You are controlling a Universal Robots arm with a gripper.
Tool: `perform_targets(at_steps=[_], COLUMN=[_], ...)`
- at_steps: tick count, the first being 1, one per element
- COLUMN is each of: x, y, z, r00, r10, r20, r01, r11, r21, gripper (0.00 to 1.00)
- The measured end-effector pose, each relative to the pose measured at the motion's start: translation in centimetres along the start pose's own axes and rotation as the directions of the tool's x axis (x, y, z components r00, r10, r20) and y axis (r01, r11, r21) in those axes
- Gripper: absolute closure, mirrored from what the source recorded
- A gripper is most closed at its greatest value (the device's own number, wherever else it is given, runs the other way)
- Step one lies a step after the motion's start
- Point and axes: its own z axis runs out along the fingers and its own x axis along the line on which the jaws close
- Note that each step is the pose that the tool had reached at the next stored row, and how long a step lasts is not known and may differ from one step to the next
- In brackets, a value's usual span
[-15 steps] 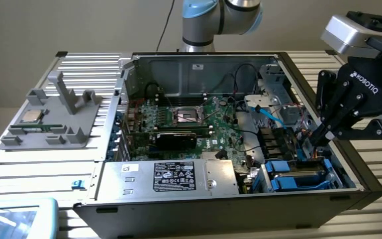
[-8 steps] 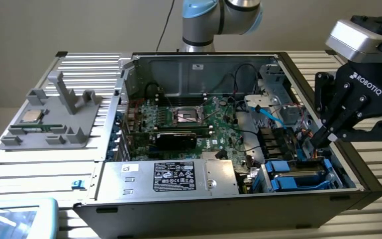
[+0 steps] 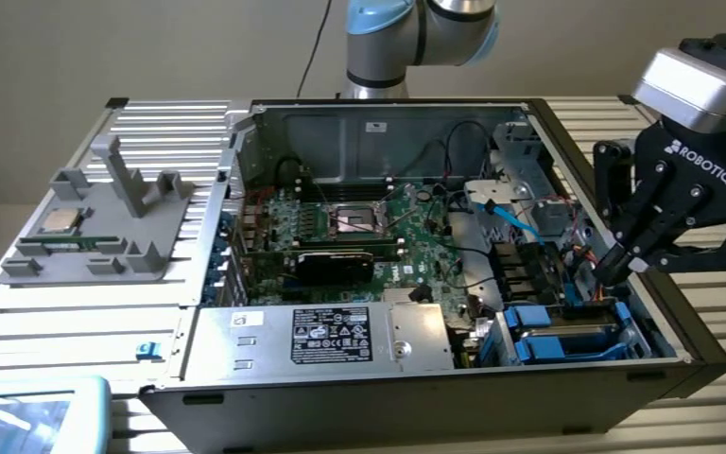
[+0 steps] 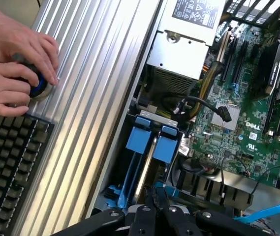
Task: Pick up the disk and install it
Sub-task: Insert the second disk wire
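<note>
The disk [image 3: 574,330] sits down in the drive bay at the front right corner of the open computer case [image 3: 199,397], grey metal between blue carrier rails. In the wrist view the disk's blue carrier tabs [image 4: 152,141] stand upright in that bay beside the case wall. My gripper [image 3: 613,269] hangs just above the bay at the exterior view's right, its black fingers [image 4: 149,204] pressed together and holding nothing. A small gap separates the fingertips from the blue carrier.
A silver power supply box [image 3: 325,336] lies next to the bay, the motherboard [image 3: 376,232] behind it. A blue cable [image 3: 514,216] runs above the bay. A grey fixture with a CPU chip [image 3: 60,220] stands on the exterior view's left. A person's hands [image 4: 12,64] rest beside a keyboard [image 4: 7,167].
</note>
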Motion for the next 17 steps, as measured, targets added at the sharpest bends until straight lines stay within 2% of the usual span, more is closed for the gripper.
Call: perform_targets(at_steps=[4, 8, 13, 17], x=[0.00, 0.00, 0.00, 0.00], y=[0.00, -0.01, -0.02, -0.02], z=[0.03, 0.07, 0.10, 0.12], r00=[0.9974, 0.9894, 0.9723, 0.9525], r10=[-0.072, -0.144, -0.232, -0.302], r20=[-0.0092, -0.0186, -0.0300, -0.0384], r01=[0.072, 0.144, 0.232, 0.302], r11=[0.9974, 0.9895, 0.9727, 0.9532], r21=[0.0017, 0.0026, 0.0030, 0.0032], gripper=[0.89, 0.89, 0.89, 0.89])
